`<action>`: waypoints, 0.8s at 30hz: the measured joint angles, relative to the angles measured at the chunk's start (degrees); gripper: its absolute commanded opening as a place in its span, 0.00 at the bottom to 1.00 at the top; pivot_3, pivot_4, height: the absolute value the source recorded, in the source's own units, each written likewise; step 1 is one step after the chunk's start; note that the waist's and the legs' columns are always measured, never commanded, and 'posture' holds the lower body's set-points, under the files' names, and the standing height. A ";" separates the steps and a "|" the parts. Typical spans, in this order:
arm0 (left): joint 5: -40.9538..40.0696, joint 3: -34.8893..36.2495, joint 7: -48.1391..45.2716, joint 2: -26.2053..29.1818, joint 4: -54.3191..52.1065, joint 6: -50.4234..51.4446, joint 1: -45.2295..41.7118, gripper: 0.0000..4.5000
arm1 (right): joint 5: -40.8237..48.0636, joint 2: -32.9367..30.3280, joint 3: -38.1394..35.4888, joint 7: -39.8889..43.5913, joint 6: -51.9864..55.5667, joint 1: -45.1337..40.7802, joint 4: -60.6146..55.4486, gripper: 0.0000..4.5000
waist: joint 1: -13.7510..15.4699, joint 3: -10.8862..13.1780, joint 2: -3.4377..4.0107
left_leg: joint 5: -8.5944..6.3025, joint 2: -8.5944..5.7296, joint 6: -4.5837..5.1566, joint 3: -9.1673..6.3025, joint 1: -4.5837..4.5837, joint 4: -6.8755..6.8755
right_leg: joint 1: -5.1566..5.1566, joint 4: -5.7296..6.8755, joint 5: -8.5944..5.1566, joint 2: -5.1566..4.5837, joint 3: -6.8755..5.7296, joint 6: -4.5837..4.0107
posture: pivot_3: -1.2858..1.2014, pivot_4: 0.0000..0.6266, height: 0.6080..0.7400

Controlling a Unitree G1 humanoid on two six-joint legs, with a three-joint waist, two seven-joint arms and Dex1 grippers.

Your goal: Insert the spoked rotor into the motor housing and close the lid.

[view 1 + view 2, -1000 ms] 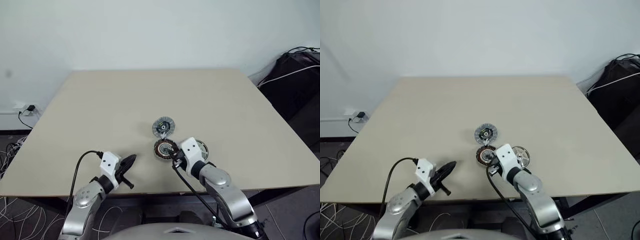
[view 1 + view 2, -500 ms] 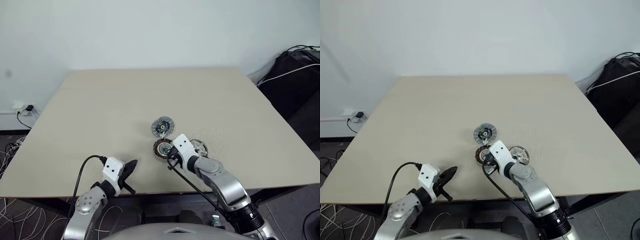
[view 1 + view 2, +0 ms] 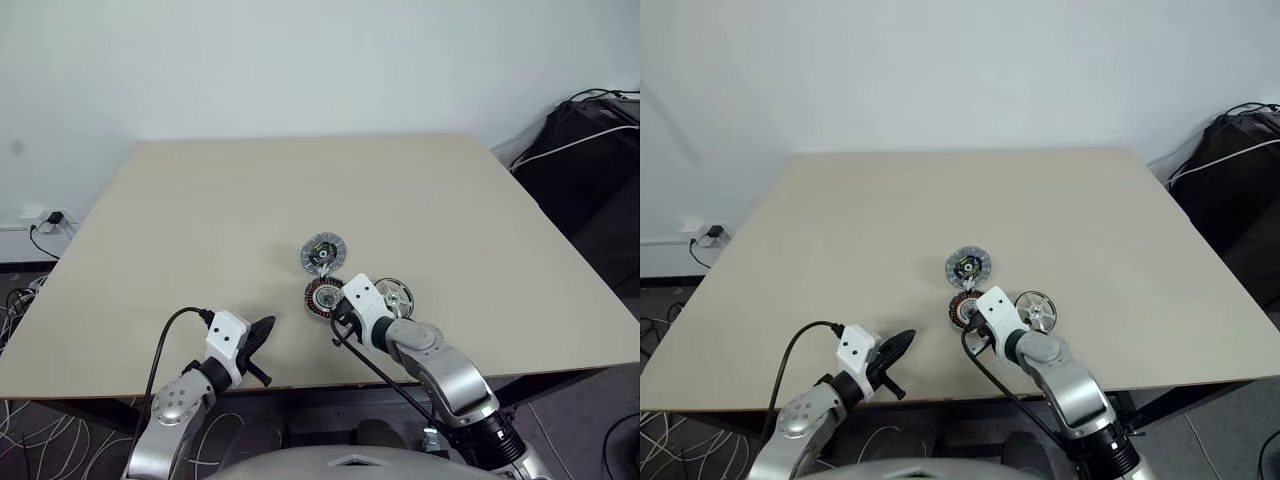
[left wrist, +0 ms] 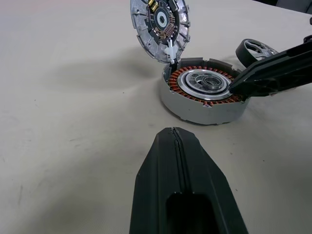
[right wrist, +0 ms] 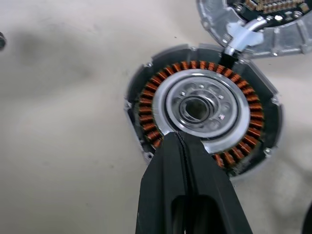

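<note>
**Right pincer parked on the open housing — rotor waiting just beside it**

Landmark first: the round dark motor housing with its copper-coloured ring of windings [image 5: 204, 109] sits on the beige table [image 3: 200, 220], near the robot's edge. Its speckled grey metal lid [image 4: 160, 27] stands tipped up at the housing's far rim, apparently joined there by a small pale hinge piece, so the bay is open and empty.

The right gripper [image 5: 179, 141] is pressed together, pinching nothing — its tip rests over the housing's near rim, right at the pale centre ring. The left gripper [image 4: 173, 139] is likewise pressed tight and empty, hanging well back on the housing's left.

Now the piece that matters: the small shiny silver spoked rotor with a dark rim [image 3: 1036, 311] lies flat on the table, just beside the housing on its right — so to the right of the right pincer's tip. By my reckoning the right arm is far nearer; it would have to spread its fingers and shift right to take the rim.
</note>
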 measured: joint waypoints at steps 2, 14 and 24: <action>-0.02 -0.19 -0.01 0.00 0.00 -0.01 0.00 0.00 | -0.04 0.05 0.04 0.00 0.00 -0.50 0.02 0.00 | 0.00 0.00 -0.01 | 0.00 0.00 0.00 0.00 0.00 0.00 | 0.00 0.00 0.00 0.00 0.00 0.00 | 0.52 0.00 1.00; -0.04 -0.83 0.04 -0.02 0.00 -0.05 0.07 0.00 | -0.27 0.23 0.05 0.07 -0.93 -2.54 3.04 0.00 | -0.02 0.02 0.01 | 0.00 0.00 0.00 0.00 0.00 -0.01 | -0.01 0.00 0.00 0.01 0.00 0.00 | 0.52 0.00 1.00; -0.18 -1.04 0.02 -0.05 0.00 -0.33 0.09 0.00 | -0.49 0.61 0.04 0.21 -1.70 -3.48 4.65 0.00 | -0.03 0.02 0.01 | 0.00 0.00 0.00 0.00 0.00 -0.01 | -0.01 0.01 0.00 0.02 0.00 0.00 | 0.52 0.00 1.00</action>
